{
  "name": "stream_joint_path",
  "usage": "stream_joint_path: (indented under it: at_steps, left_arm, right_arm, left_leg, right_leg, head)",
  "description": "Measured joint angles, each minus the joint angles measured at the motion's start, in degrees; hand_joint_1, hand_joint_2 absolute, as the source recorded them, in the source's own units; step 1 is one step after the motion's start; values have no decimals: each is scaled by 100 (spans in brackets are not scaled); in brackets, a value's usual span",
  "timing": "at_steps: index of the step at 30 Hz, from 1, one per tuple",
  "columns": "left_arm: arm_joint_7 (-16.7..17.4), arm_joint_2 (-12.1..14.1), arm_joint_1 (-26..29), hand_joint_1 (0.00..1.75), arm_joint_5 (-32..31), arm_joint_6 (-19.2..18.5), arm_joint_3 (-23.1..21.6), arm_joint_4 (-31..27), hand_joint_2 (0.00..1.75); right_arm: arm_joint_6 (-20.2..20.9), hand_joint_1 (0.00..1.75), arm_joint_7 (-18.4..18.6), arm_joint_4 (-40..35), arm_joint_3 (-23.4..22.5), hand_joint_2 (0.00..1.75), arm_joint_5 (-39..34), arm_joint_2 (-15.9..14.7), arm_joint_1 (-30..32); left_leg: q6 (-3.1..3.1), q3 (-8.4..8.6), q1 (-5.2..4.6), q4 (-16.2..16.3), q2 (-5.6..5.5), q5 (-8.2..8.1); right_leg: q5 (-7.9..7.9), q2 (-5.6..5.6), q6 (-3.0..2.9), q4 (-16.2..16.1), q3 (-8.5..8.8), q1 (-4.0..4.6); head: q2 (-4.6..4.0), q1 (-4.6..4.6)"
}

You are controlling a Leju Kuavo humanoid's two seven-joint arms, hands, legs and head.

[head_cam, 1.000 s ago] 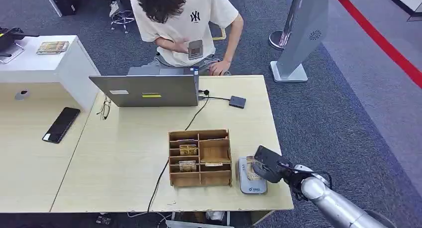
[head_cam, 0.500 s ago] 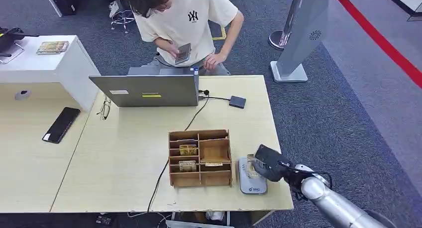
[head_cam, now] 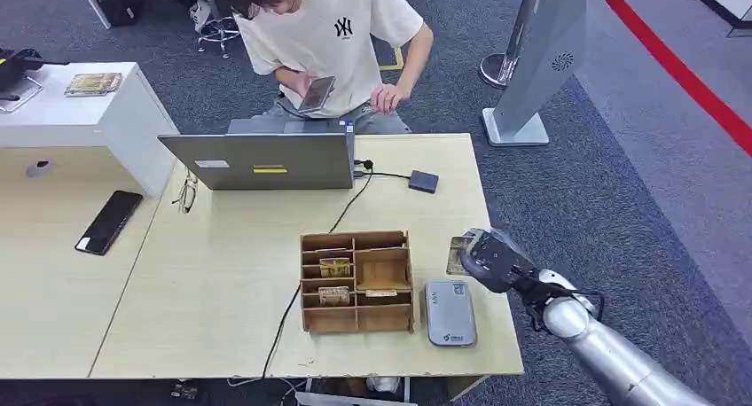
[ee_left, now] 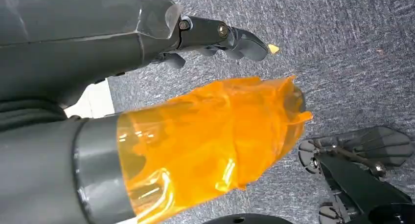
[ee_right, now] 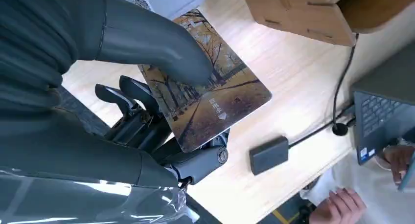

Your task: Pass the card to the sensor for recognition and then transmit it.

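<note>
One card [head_cam: 458,254] is pinched in the right robot hand [head_cam: 489,260], thumb on its printed face, darker fingers under it; right wrist view shows an autumn tree-lined path on the card [ee_right: 210,94]. Versus a second ago, the right robot hand has lifted off the grey sensor [head_cam: 450,312] and moved away from the robot, card with it; the sensor now lies uncovered on the counter [head_cam: 222,282], just nearer the robot than the hand. The person [head_cam: 332,34] behind the laptop [head_cam: 266,160] still holds the phone [head_cam: 317,93] up and has the other hand near the counter edge.

Left of the right robot hand, across the sensor, sits the wooden organizer box [head_cam: 356,280]: two left-column slots each hold a small patterned card, one right slot shows a thin card edge, the large right compartment looks empty. Beyond the hand, a dark adapter [head_cam: 423,181] is cabled to the laptop.

Left robot hand [ee_left: 215,35] hangs over grey carpet, fingers open, nothing in them.
</note>
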Motion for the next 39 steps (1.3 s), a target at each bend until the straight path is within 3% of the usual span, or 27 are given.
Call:
stream_joint_path:
  at_steps: [4,9,14,22,29,39]
  left_arm:
    - [-17,0,-1,0,7,18,0,0,0]
    - [-17,0,-8,0,-2,57,0,0,0]
    - [13,0,-52,0,-37,72,0,0,0]
    - [79,4,-142,0,-159,66,-9,0,0]
    - [171,44,-242,0,-326,-9,-57,0,0]
    - [345,109,-450,0,-625,-192,-210,0,0]
  right_arm:
    - [-171,175,-269,-20,-24,175,75,9,-57]
    - [-683,175,-700,-48,-22,175,512,175,-251]
    - [-1084,175,-1028,-33,61,175,903,580,-547]
    - [-1124,175,-1661,192,249,175,916,1228,-1180]
    - [-1012,175,-1895,614,612,175,1209,1784,-1962]
    - [-1236,175,-1884,1692,1148,175,1909,2719,-3012]
  left_leg:
    - [0,-3,0,0,-1,0]
    - [0,-2,0,0,0,1]
    - [-2,-2,3,0,1,6]
    - [-2,-4,3,0,3,10]
    - [-2,-5,3,0,5,15]
    - [-7,-6,6,0,3,21]
  right_leg:
    - [0,0,0,1,-1,0]
    - [0,2,0,2,-1,0]
    - [0,1,-1,3,-2,2]
    - [4,4,-5,6,-5,2]
    - [5,5,-6,8,-8,3]
    - [7,5,-10,11,-11,4]
  head:
    - [0,2]
    - [0,2]
    - [0,2]
    - [0,2]
    - [0,2]
    - [0,2]
